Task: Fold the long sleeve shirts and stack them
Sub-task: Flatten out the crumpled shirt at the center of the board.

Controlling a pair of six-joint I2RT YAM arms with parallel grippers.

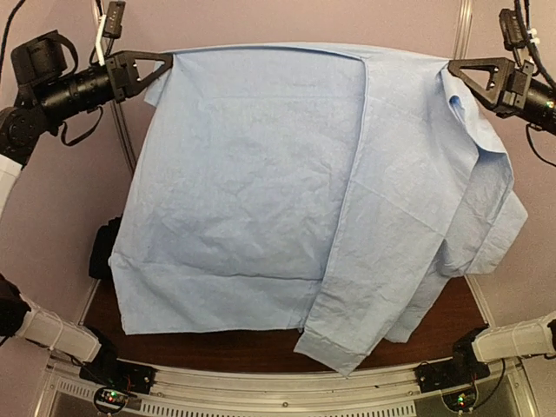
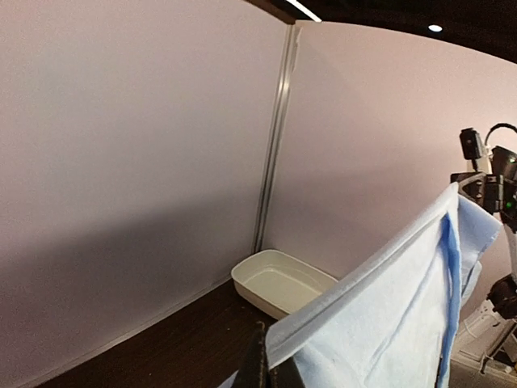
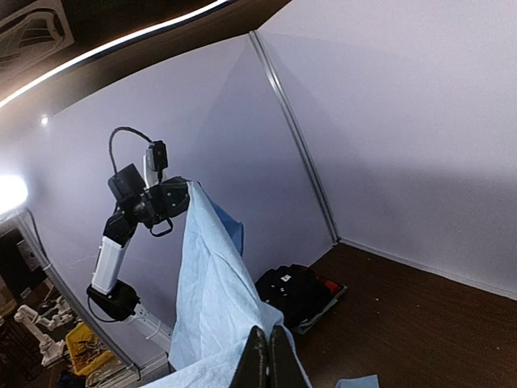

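My left jaws and right jaws: shut, each on a top corner of the blue shirt [image 1: 252, 174] | it hangs spread wide between them | black shirt [image 3: 295, 291] lies low under my left jaws

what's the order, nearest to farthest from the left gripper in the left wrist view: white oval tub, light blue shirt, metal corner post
1. Light blue collared cloth shirt, clamped in the left gripper's jaws, bottom centre.
2. White oval plastic tub, centre, farther out.
3. Silver metal corner post, behind the tub.
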